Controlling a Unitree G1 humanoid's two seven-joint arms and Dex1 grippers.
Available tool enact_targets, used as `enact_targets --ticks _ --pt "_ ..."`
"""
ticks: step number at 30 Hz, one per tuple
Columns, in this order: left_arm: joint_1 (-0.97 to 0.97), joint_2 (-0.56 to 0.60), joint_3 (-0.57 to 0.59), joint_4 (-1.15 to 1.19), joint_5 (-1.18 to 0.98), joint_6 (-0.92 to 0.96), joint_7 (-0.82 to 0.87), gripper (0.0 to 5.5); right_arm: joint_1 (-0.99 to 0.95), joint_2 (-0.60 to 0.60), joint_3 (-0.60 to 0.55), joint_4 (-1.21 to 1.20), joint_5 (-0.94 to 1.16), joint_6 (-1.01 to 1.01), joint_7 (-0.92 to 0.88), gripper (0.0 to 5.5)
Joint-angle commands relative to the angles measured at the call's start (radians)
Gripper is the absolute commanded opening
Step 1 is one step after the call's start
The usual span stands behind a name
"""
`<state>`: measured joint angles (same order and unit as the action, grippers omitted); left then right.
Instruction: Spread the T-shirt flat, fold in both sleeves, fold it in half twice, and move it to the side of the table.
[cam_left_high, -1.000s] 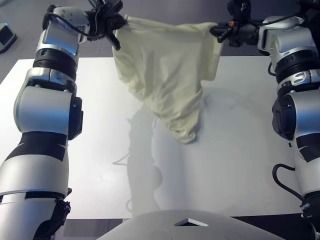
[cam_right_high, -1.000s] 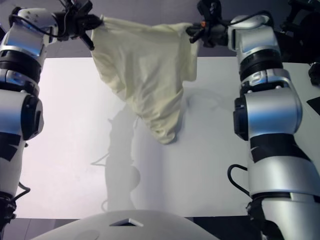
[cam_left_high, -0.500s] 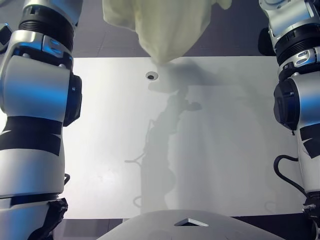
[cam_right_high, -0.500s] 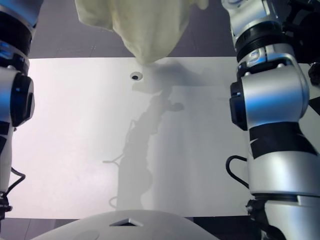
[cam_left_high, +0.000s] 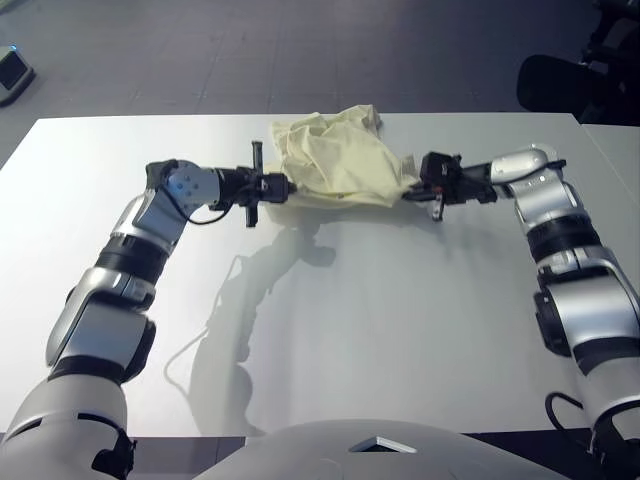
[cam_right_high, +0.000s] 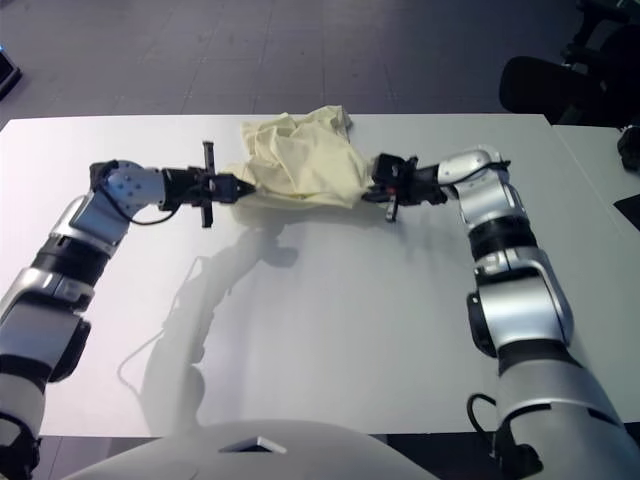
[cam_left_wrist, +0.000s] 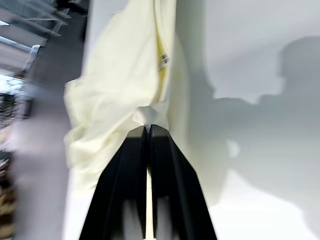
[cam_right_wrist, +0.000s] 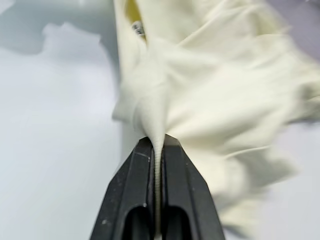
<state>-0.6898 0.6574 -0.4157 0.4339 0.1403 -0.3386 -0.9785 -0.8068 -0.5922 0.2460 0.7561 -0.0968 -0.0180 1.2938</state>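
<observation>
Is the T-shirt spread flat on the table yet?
No, the T-shirt lies bunched at the far edge of the table, pinched at either side by the left gripper and the right gripper.

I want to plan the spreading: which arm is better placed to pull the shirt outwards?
Probably left. The left gripper and right gripper both clamp the shirt, but the left has more bare table on its outer side.

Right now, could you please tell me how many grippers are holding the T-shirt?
2. The left gripper pinches the T-shirt's left edge; the right gripper pinches its right edge, near the table's far side.
</observation>
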Motion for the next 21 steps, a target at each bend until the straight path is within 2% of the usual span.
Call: enact_targets --ticks 1,5,12,13,15,18,21 --pt "0.240 0.215 -0.031 -0.572 -0.131 0.242 -0.264 0.02 0.331 -0.182 0.064 -0.667 0.176 0.398 0.249 0.00" --pt "0.378 0.243 -0.035 -0.713 -0.098 0.307 -0.273 0.02 0.438 -0.170 0.060 -0.810 0.172 0.491 0.195 0.00" --pt "0.550 0.309 -0.016 -0.922 -0.093 0.455 -0.294 0.02 0.622 -0.258 0.059 -1.059 0.212 0.643 0.145 0.00" --pt "0.562 0.314 -0.012 -0.936 -0.091 0.467 -0.293 0.00 0.643 -0.277 0.060 -1.086 0.221 0.655 0.142 0.33" --pt "0.577 0.321 -0.009 -0.948 -0.086 0.480 -0.290 0.00 0.676 -0.311 0.062 -1.134 0.246 0.682 0.150 0.54" --pt "0.595 0.324 0.017 -0.972 -0.141 0.550 -0.297 0.54 0.707 -0.360 0.035 -1.199 0.310 0.720 0.168 1.04" --pt "0.622 0.354 0.158 -1.056 -0.387 0.744 -0.338 1.09 0.697 -0.417 -0.086 -1.232 0.417 0.775 0.175 1.57"
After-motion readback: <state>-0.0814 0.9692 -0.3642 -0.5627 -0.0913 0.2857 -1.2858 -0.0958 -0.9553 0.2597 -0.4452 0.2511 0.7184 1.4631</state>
